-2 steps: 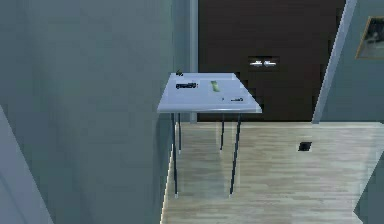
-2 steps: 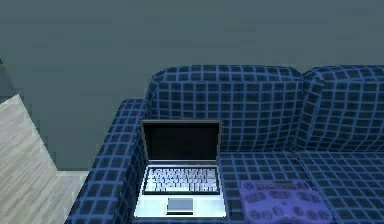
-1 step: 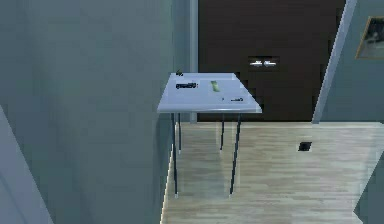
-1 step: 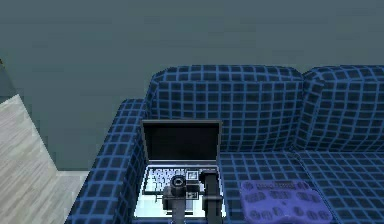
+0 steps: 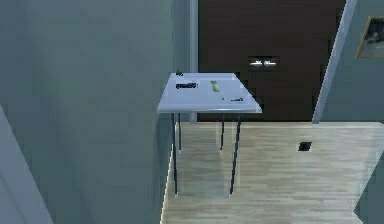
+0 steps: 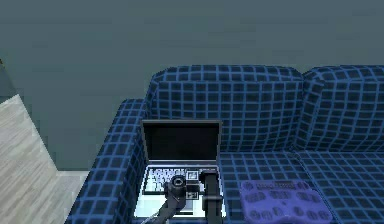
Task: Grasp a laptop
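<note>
Arm side view shows the tool [image 6: 180, 187] against the near, flat half of the open laptop [image 6: 181, 142], which lies on the sofa's [image 6: 225, 95] left seat, hinged edge running left to right; whether the tool holds anything cannot be told.

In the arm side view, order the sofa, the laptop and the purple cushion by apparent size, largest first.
1. sofa
2. laptop
3. purple cushion; the bottom edge cuts it, so its place after the laptop is unsure.
</note>
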